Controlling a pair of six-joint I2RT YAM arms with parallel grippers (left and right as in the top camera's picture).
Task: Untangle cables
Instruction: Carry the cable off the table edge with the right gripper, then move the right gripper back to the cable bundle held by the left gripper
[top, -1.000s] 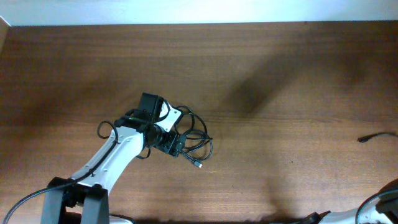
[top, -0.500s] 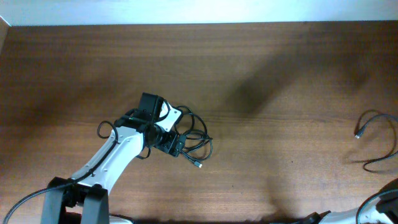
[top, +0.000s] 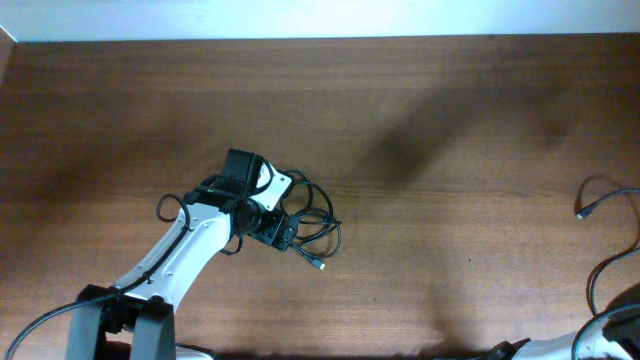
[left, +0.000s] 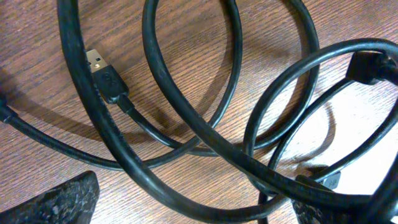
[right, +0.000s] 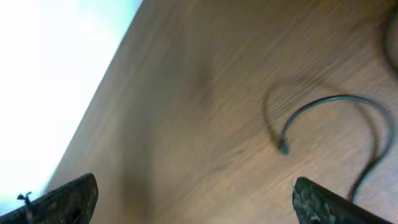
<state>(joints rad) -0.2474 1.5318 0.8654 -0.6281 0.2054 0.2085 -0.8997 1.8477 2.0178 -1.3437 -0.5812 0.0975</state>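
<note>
Left claw (left: 186, 208): wide open, low over cable bundle (left: 78, 62) on worktop (top: 450, 120).
Right claw (right: 196, 202): open, empty, above loose cable (right: 336, 98).

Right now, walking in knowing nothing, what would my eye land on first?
First, the tangle of black cables left of the table's middle, with the left arm's fingers spread wide right over its loops. A silvery-tipped plug lies flat among them. Next, one lone cable curls at the far right edge of the wooden table.
</note>
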